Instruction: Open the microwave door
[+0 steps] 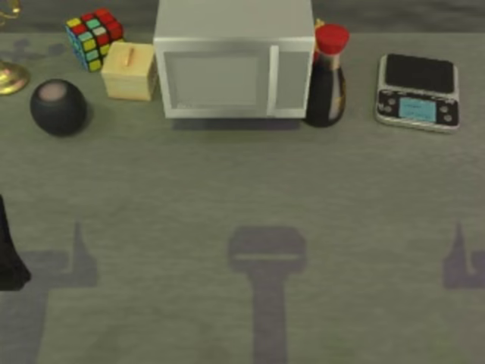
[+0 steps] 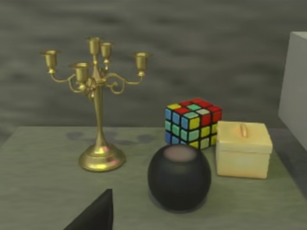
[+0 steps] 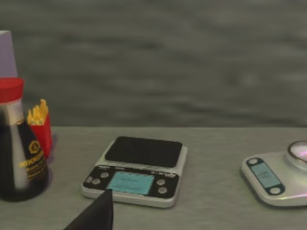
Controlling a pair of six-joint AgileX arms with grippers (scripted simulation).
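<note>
Front of microwave door (image 1: 218, 82): open tabletop (image 1: 250, 189).
Left flank: cream box (image 1: 129, 71) close.
Right flank: soy bottle (image 1: 327, 76) touching.

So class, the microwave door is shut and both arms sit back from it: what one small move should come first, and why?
Probably bring the left arm, parked at the table's left edge, forward toward the microwave door. The door is shut flush on the microwave, and the sauce bottle crowds its right side, so the left approach looks freer. A vertical handle shows.
</note>
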